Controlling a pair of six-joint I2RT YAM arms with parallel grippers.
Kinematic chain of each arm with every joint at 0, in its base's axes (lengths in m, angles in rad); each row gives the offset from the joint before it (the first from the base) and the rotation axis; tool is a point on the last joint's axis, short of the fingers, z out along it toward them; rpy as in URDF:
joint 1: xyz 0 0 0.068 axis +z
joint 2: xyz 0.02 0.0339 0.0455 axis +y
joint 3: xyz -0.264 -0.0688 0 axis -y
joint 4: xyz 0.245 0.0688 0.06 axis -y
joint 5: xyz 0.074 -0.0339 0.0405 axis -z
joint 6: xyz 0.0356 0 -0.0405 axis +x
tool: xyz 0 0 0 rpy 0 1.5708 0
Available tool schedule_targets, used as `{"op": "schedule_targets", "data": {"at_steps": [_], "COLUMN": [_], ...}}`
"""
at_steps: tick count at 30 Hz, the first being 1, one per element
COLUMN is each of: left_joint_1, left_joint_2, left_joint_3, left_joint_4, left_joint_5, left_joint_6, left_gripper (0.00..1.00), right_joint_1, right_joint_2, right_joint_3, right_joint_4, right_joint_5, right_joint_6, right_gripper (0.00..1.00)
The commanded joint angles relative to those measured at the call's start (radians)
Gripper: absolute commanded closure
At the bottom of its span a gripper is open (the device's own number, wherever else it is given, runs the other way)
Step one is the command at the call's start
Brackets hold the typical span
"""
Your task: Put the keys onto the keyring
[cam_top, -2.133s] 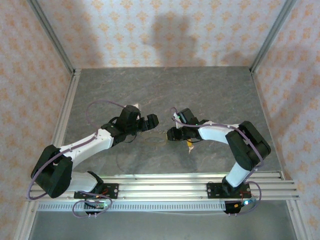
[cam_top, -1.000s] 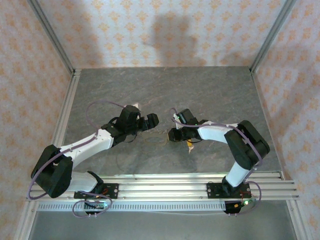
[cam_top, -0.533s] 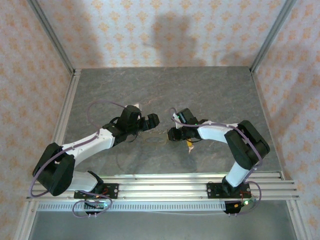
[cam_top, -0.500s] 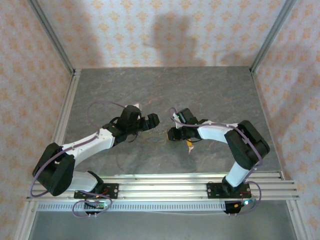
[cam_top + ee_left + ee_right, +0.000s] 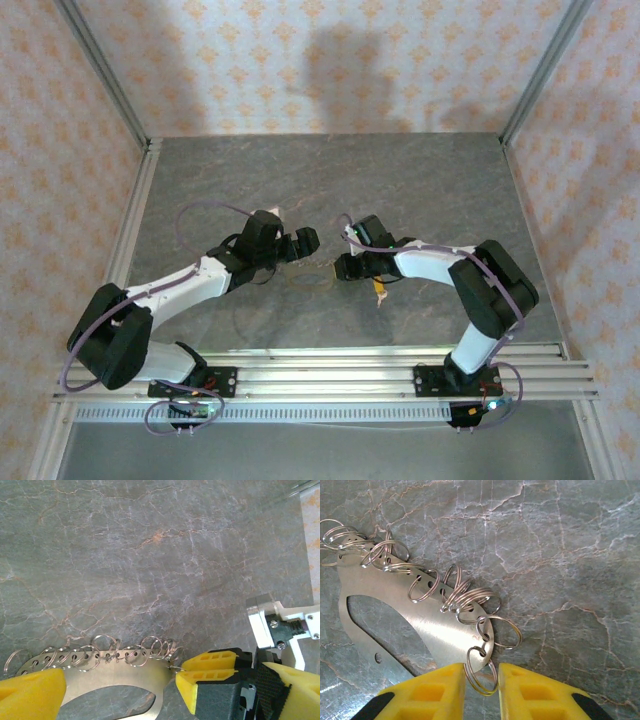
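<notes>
1. Orange-patterned walls (image 5: 300, 60) close in a grey, veined counter (image 5: 420, 180). Both arms reach inward and meet near its middle.
2. The keyring (image 5: 435, 630) lies flat on the counter between the two tools. It is a silvery oval plate with a large cut-out. A row of holes along one edge carries small split rings (image 5: 422, 586).
3. The right tool (image 5: 481, 674) is closing on the keyring. Its yellow fingers (image 5: 427, 692) stand close together around, but not yet pinching, the last split ring at the plate's end.
4. The left tool (image 5: 165, 670) is released, its yellow fingers (image 5: 30, 695) spread wide to either side of the plate. One finger overlaps the plate's far end in the left wrist view, but I cannot tell whether it touches.
5. In that same view, the right tool's paired fingertips sit between the left tool's spread fingers, at the plate's end.
6. A key (image 5: 379, 291) with an orange-yellow head lies on the counter. It is just beside the right arm's wrist on the near side, apart from the keyring.
</notes>
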Motion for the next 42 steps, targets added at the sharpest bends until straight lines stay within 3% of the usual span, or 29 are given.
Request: {"op": "schedule_targets", "data": {"at_steps": [1, 10, 15, 25, 34, 42], "left_joint_1": [-0.006, -0.006, -0.005, -0.006, 0.009, 0.112], "left_joint_2": [0.006, 0.002, 0.002, -0.019, -0.127, -0.179], "left_joint_3": [-0.008, -0.008, -0.008, 0.059, 0.159, 0.23], "left_joint_4": [0.027, 0.028, 0.026, -0.113, -0.223, -0.193], "left_joint_5": [-0.004, -0.005, -0.008, -0.087, -0.132, 0.011], "left_joint_6": [-0.009, -0.007, -0.01, -0.045, 0.062, 0.103], "left_gripper": [0.01, 0.01, 0.01, 0.0, 0.0, 0.03], "right_joint_1": [0.005, 0.005, 0.005, 0.005, 0.004, -0.029], "right_joint_2": [0.014, 0.011, 0.003, -0.067, -0.217, -0.248], "right_joint_3": [0.028, 0.026, 0.026, 0.085, 0.208, 0.415], "right_joint_4": [-0.01, -0.019, -0.03, -0.099, -0.152, -0.154], "right_joint_5": [0.011, 0.019, 0.026, 0.018, 0.024, -0.086], "right_joint_6": [-0.02, -0.027, -0.035, -0.064, -0.13, -0.151], "right_gripper": [0.78, 0.85, 1.0, 1.0, 1.0, 1.0]}}
